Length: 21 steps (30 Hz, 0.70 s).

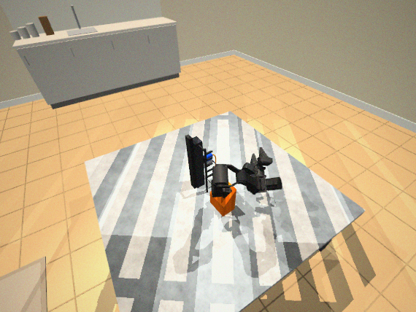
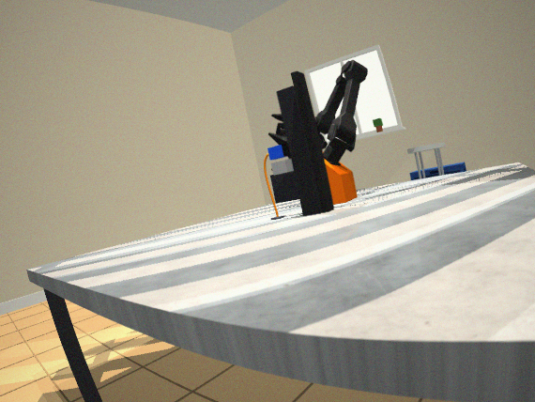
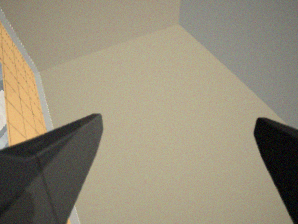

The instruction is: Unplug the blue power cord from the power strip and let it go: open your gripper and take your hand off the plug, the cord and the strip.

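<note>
The blue plug [image 1: 209, 156] [image 2: 275, 152] is beside a tall black upright body, directly above a small grey block [image 2: 282, 165]. A thin orange cord [image 2: 268, 183] hangs from beside the blue plug down to the table. The power strip's outline is not clear among the dark parts, and whether the plug is seated in a socket cannot be told. My gripper [image 1: 260, 156] [image 2: 272, 127] [image 3: 177, 123] is open and empty. In the top view it is well right of the plug, apart from it. The wrist view shows only walls between the fingertips, with no plug or cord.
The tall black body [image 1: 194, 164] [image 2: 312, 155] stands upright on the striped table [image 1: 146, 204] [image 2: 394, 291]. A row of thin dark prongs [image 1: 209, 171] faces the arm. The orange arm base [image 1: 223, 204] [image 2: 342, 183] is close by. A dark box [image 2: 285, 189] is below the grey block.
</note>
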{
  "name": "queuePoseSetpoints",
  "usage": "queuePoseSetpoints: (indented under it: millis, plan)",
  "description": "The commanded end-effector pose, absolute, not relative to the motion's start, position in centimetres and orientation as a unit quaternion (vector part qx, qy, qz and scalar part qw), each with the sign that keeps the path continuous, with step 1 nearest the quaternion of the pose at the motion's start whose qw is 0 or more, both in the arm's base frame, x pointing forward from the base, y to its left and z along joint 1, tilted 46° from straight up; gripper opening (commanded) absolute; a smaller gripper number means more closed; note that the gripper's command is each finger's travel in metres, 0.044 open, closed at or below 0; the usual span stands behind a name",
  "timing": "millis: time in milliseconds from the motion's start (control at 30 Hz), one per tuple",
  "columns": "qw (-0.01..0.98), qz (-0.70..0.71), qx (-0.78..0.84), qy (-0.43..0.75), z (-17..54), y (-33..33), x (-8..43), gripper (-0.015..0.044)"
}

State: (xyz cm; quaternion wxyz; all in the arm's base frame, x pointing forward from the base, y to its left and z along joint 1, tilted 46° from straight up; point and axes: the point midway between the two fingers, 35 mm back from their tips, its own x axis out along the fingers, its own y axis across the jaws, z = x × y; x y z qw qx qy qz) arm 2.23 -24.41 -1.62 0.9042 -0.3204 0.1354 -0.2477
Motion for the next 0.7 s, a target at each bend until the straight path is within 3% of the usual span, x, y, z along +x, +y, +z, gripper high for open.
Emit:
queuePoseSetpoints:
  millis: [0, 100, 267, 433, 667]
  plan:
    - [0.906, -0.246, -0.316, 0.135, -1.7, -24.4, 2.3, 0.0374]
    - [0.933, -0.219, -0.254, 0.133, -2.2, -24.8, 3.3, 0.0295]
    - [0.980, -0.122, -0.015, 0.159, -4.0, -25.6, 7.5, 0.0164]
    - [0.942, -0.033, 0.236, 0.234, -5.1, -24.5, 12.5, 0.0160]
    - [0.782, 0.013, 0.486, 0.391, -5.2, -21.1, 18.4, 0.0160]
